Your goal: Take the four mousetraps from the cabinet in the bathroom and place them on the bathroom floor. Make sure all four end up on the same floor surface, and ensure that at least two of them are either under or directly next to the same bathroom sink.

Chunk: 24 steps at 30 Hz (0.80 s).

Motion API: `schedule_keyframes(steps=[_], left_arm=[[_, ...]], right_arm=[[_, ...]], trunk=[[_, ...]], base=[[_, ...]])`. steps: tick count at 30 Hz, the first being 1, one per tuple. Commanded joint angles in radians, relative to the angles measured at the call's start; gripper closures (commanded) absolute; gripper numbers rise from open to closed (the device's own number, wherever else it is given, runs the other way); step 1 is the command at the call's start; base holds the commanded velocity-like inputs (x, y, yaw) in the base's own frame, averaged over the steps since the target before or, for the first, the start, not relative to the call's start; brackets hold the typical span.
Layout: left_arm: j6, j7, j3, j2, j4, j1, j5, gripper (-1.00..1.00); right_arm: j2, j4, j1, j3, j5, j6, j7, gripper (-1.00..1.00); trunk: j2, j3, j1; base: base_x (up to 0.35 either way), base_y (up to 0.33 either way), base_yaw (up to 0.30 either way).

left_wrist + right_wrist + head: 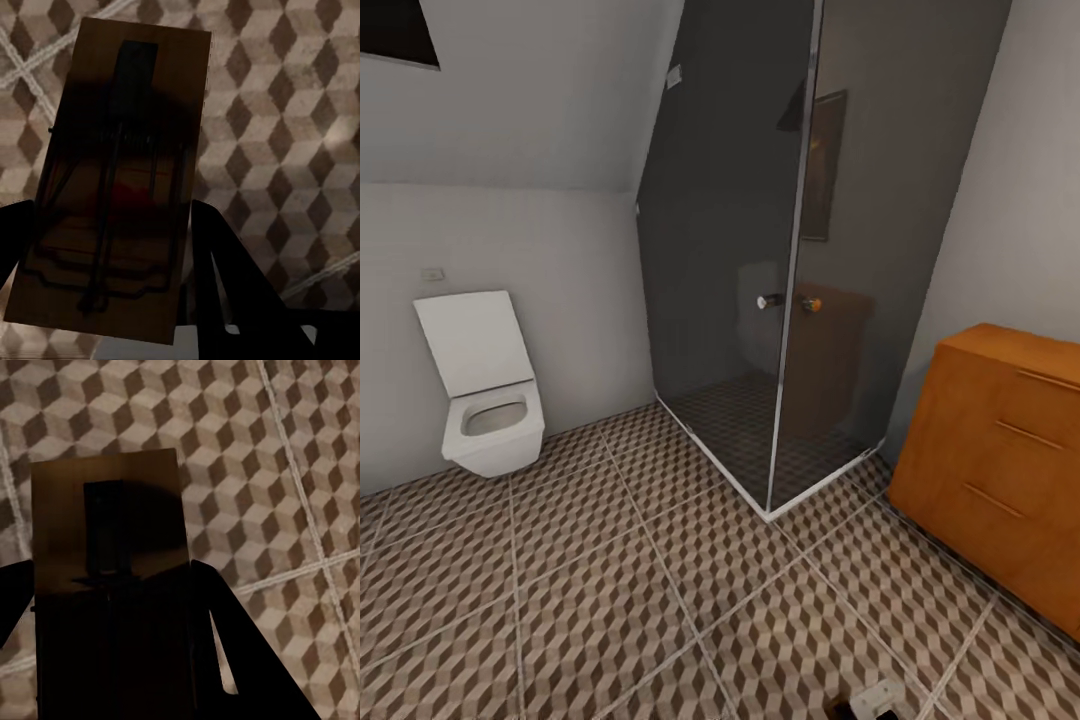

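Each gripper pinches a mousetrap, left (112,187) and right (112,585), above the patterned floor (660,600); the cabinet (1000,470) stands beside the shower; this looks like carrying; next, find the sink and lower them.

the head view looks forward and down from standing height into a bathroom corner, taking in the toilet (485,395), the glass shower enclosure (780,300), the cabinet (1000,470) and a wide stretch of bathroom floor (610,610). each wrist view looks down along its gripper, close over the same cube-patterned tiles (300,127) (247,457), with a mousetrap (120,187) (112,592) up near the lens.
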Motion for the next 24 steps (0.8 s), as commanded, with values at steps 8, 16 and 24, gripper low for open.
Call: schedule_keyframes(steps=[8, 16, 24], left_arm=[[-0.006, 0.011, -0.008, 0.001, -0.005, -0.001, 0.003, 1.0], [-0.006, 0.011, -0.008, 0.001, -0.005, -0.001, 0.003, 1.0], [-0.006, 0.01, -0.008, 0.001, -0.006, -0.001, 0.003, 1.0]], right_arm=[[-0.001, -0.001, 0.001, 0.009, -0.009, -0.002, 0.0, 1.0], [-0.001, -0.001, 0.001, 0.009, -0.009, -0.002, 0.0, 1.0], [-0.001, -0.001, 0.001, 0.009, -0.009, -0.002, 0.0, 1.0]], trunk=[[0.0, -0.011, 0.0], [0.0, -0.021, 0.0], [0.0, -0.031, 0.0]], base=[[0.0, 0.0, 0.19], [0.0, 0.0, 0.189], [0.0, 0.0, 0.189]])
